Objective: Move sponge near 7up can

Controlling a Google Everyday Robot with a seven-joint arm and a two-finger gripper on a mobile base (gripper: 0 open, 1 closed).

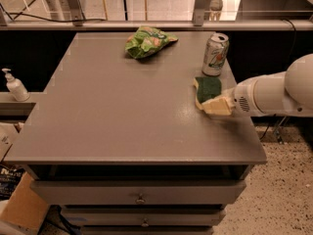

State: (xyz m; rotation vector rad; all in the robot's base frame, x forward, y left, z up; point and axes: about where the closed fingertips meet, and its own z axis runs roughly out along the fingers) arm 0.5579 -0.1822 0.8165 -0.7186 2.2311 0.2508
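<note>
The sponge, dark green on top with a pale yellow base, sits on the grey table near its right edge. The 7up can, silver-white with green and red markings, stands upright just behind the sponge, a short gap apart. My gripper, cream-coloured at the end of the white arm coming in from the right, is at the sponge's near right corner and touches it.
A light green wrinkly snack bag lies at the back middle of the table. A white pump bottle stands on a lower ledge to the left. Drawers sit under the table top. A railing runs behind.
</note>
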